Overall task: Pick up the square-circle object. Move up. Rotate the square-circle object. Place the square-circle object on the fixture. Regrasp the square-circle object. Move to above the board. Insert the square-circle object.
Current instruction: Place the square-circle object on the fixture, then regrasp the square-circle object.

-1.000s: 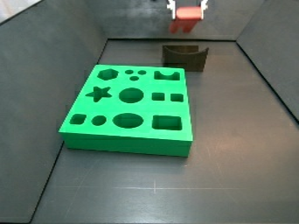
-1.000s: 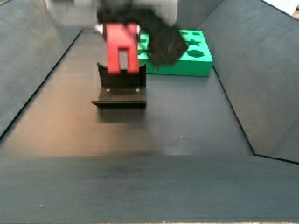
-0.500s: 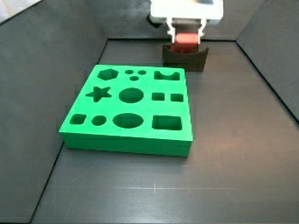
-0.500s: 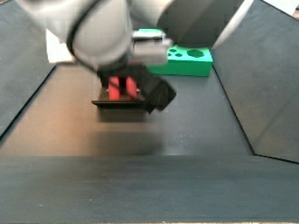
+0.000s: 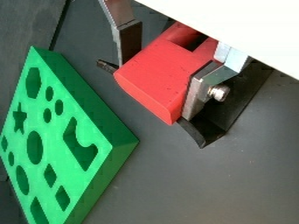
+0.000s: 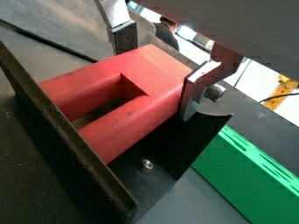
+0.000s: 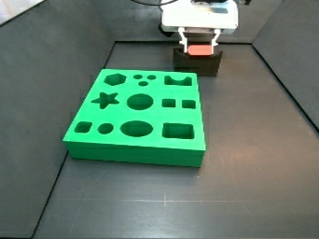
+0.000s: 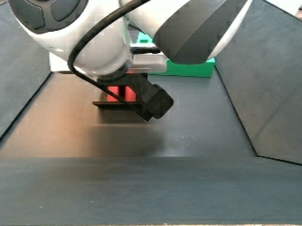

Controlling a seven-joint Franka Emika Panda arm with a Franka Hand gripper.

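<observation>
Two silver fingers (image 6: 201, 92) of the hand (image 5: 163, 63) clenched on the square-circle object (image 6: 111, 101), seated down in the fixture (image 7: 199, 62) at upper centre of a side view, prongs and long axis running along the notch, board (image 7: 137, 117) lower left.

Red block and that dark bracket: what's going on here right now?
The gripper is shut on the square-circle object, holding it down at the fixture, against the fixture's upright wall in a wrist view. Whether it is fully seated cannot be told. The board lies apart on the floor, with nothing inserted in its holes.
</observation>
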